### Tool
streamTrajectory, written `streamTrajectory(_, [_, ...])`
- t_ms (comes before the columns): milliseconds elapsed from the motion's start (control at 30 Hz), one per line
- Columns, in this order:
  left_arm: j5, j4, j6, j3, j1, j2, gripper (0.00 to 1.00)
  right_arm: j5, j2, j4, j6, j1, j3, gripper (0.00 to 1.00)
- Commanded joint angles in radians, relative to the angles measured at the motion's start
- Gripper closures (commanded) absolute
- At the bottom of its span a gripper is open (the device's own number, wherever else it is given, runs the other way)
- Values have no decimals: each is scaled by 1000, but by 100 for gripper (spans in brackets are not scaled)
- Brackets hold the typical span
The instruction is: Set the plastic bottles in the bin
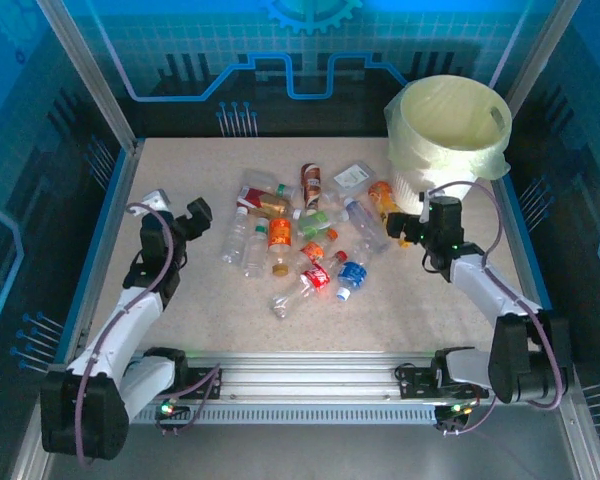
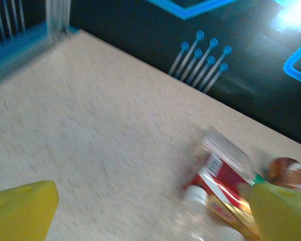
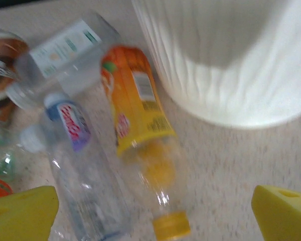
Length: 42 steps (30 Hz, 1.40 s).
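Bottles (image 1: 300, 240), clear with coloured labels, lie mid-table, bin (image 1: 450, 130) at two o'clock. Right wrist view shows the yellow cap (image 3: 171, 225) on one orange bottle (image 3: 138, 105). Jaws of left gripper (image 1: 180, 210) and right gripper (image 1: 410, 225) gape, empty.

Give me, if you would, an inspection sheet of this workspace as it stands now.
Surface: speckled beige table, dry and unmarked where bare.
Job's things: plastic bottles lie scattered mid-table, some crushed; the bin, lined with a pale bag, stands at the far right corner, with no bottle visible inside.
Clutter: nothing seen.
Grippers: left gripper open and empty, left of the pile; right gripper open and empty, over an orange-labelled bottle lying beside the bin.
Cables: purple cables loop along both arms, off the bottles.
Surroundings: blue-lit enclosure walls; metal rail at the near edge.
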State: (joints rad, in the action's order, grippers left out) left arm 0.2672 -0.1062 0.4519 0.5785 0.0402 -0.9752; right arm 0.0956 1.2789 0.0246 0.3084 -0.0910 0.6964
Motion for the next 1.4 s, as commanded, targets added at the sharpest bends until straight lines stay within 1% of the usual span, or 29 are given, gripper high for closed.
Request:
streamTrajectory(0, [-156, 219, 219, 44, -3, 5, 1, 4, 71, 104, 139, -9, 37, 0])
streamTrajectory(100, [-209, 218, 256, 40, -3, 0, 1, -11, 139, 109, 180, -3, 73, 0])
streamTrajectory(233, [-223, 203, 247, 32, -3, -9, 1, -22, 228, 107, 206, -2, 121, 8])
streamTrajectory(367, [-238, 210, 227, 34, -3, -27, 1, -33, 288, 68, 215, -7, 145, 11])
streamTrajectory(600, [-252, 202, 211, 26, -3, -47, 1, -27, 393, 86, 191, -42, 229, 12])
streamTrajectory(733, [-273, 196, 189, 30, -3, -46, 1, 4, 431, 89, 188, -72, 255, 12])
streamTrajectory(833, [-282, 191, 174, 29, -3, -44, 1, 39, 447, 84, 190, -92, 259, 17])
streamTrajectory(933, [-300, 186, 164, 29, -3, -45, 1, 47, 450, 78, 197, -98, 254, 26])
streamTrajectory(1067, [-325, 186, 158, 29, -3, -51, 1, 55, 417, 71, 197, -110, 222, 36])
streamTrajectory(1233, [-354, 188, 170, 29, -3, -55, 1, 69, 338, 117, 160, -128, 189, 44])
streamTrajectory(1367, [-373, 207, 197, 39, -2, -57, 1, 78, 226, 167, 134, -138, 120, 48])
